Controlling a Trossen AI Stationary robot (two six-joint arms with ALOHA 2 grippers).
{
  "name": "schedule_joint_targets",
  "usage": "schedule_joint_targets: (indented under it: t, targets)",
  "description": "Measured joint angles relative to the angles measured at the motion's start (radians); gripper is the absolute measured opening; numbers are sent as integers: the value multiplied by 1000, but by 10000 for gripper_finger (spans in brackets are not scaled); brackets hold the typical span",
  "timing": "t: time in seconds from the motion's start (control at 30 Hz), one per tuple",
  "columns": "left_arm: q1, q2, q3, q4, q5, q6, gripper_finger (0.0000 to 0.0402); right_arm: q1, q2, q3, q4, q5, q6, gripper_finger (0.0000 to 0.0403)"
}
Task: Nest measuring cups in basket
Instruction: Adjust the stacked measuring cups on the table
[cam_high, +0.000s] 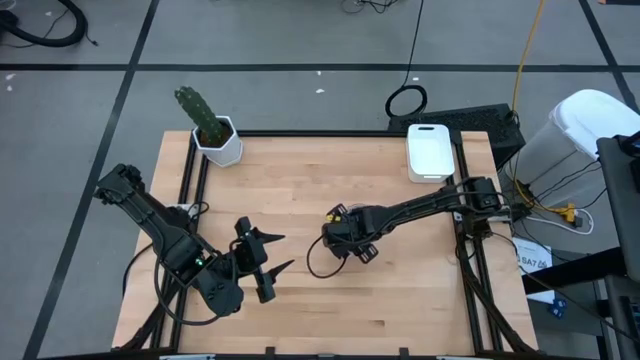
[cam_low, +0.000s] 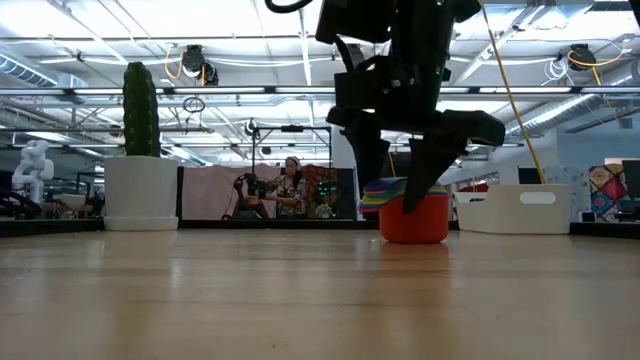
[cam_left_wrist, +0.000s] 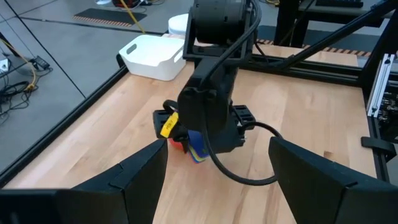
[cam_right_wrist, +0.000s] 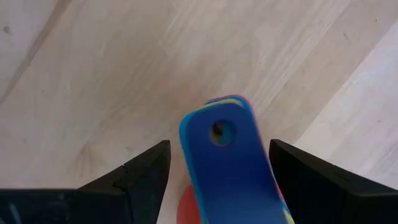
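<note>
The measuring cups (cam_low: 413, 218) stand nested in one stack on the table's middle, the red cup at the bottom resting on its base. Their stacked handles (cam_right_wrist: 224, 155), dark blue on top, stick out sideways. My right gripper (cam_right_wrist: 217, 146) hangs over them pointing down, open, with one finger on either side of the handles and a gap showing on both sides. The left wrist view shows the cups (cam_left_wrist: 194, 146) under that gripper. My left gripper (cam_high: 285, 252) waits open near the table's front left. The white basket (cam_high: 432, 150) sits at the far right edge.
A white hexagonal pot with a green cactus (cam_high: 215, 135) stands at the table's far left corner. Bare wood lies between the cups and the basket (cam_left_wrist: 152, 56). My right arm's cable (cam_high: 315, 262) loops down beside the cups. A person (cam_low: 292, 185) sits far behind the table.
</note>
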Motion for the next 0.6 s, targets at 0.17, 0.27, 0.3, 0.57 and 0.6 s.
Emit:
schedule_joint_targets:
  t: [0.17, 0.27, 0.3, 0.57, 0.6]
  targets:
    - [0, 0, 0, 0, 0, 0, 282, -7, 0, 0, 21, 2, -16, 266]
    - [0, 0, 0, 0, 0, 0, 282, -16, 0, 0, 21, 5, -22, 266]
    - [0, 0, 0, 0, 0, 0, 282, -20, -1, 0, 20, 4, -22, 266]
    - [0, 0, 0, 0, 0, -5, 282, -43, -1, 0, 21, 4, -24, 266]
    - [0, 0, 0, 0, 0, -5, 282, -44, -1, 0, 21, 3, -24, 265]
